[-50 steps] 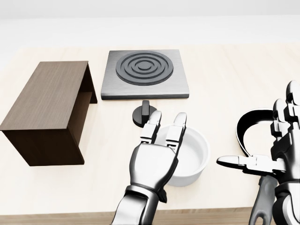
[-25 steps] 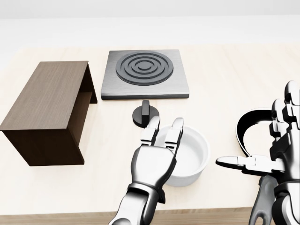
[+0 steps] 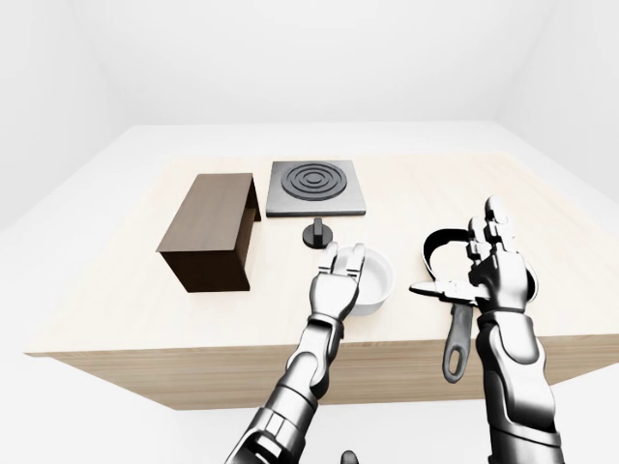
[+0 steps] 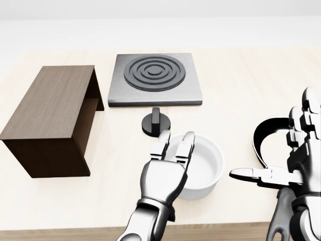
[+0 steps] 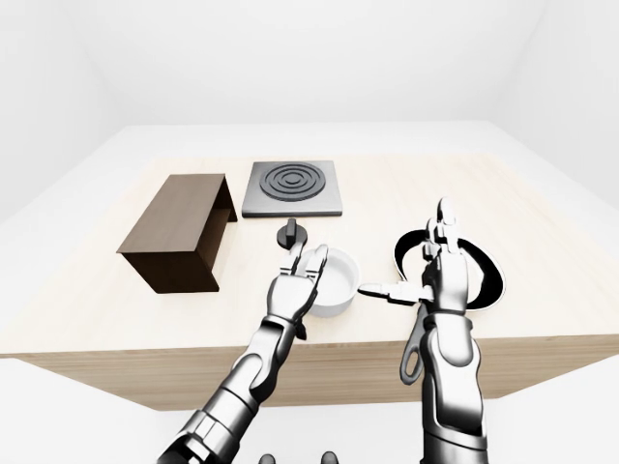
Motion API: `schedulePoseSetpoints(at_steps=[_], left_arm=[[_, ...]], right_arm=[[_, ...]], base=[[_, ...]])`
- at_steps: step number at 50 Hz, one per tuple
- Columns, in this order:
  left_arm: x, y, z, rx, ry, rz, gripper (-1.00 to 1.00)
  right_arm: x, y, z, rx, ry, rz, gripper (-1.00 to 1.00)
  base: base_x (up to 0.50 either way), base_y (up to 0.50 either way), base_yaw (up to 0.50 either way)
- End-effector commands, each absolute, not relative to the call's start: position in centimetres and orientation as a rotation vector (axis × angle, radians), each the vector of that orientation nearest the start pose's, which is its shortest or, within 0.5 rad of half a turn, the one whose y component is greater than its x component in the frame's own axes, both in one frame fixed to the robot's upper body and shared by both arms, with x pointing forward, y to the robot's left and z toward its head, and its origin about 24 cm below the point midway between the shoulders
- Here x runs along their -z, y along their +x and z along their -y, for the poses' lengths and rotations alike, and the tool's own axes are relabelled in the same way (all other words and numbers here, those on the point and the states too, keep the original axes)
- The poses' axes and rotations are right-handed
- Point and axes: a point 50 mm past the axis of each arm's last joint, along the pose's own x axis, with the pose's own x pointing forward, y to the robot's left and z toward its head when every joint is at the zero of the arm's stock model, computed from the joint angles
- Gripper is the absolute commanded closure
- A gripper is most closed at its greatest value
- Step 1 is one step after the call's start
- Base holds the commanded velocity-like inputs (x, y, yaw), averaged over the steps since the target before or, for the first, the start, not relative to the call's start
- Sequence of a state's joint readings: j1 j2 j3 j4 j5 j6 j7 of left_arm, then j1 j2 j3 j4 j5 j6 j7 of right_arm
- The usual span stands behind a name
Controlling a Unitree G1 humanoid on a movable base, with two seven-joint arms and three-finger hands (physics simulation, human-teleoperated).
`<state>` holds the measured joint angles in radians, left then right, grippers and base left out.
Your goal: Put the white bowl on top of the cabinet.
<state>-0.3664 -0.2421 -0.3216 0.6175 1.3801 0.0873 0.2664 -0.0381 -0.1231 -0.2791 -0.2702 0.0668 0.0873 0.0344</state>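
The bowl (image 4: 203,168) sits on the pale wooden surface (image 4: 241,90) near the bottom of the head view, below the knob (image 4: 155,123) and the hob (image 4: 155,79). Its inside shows plain white with nothing in it. The left hand (image 4: 165,173) lies against the bowl's left rim, palm down, fingers (image 4: 186,145) straight and stretched over the rim's edge, not curled round it.

The cabinet (image 4: 50,118) stands at the left of the head view, well apart from the bowl. It is a dark wooden box with its open side turned toward the hob; the little of its inside that shows is dark and bare. Its top carries nothing.

The right hand (image 4: 296,160) is raised at the right edge, fingers upright and spread, thumb pointing left toward the bowl, gripping nothing. Behind it lies a black pan (image 3: 440,253), its handle (image 3: 456,338) reaching past the surface's near edge; the hand hides most of its inside.
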Motion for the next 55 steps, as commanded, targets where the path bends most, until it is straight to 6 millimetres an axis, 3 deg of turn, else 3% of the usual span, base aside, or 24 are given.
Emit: schedulePoseSetpoints(at_steps=[1,55], left_arm=[[-2.1,28.5,0.6,0.292,1.304,0.243,-1.0],[-0.6,29.6,1.2,0.329,1.319,0.191,-1.0]], right_arm=[[-11.4,24.6,22.7,0.207,-0.083,0.239,-1.0],[-11.5,24.6,22.6,0.199,-0.085,0.243,-1.0]], base=[[0.0,0.0,0.0],[0.0,0.0,0.0]])
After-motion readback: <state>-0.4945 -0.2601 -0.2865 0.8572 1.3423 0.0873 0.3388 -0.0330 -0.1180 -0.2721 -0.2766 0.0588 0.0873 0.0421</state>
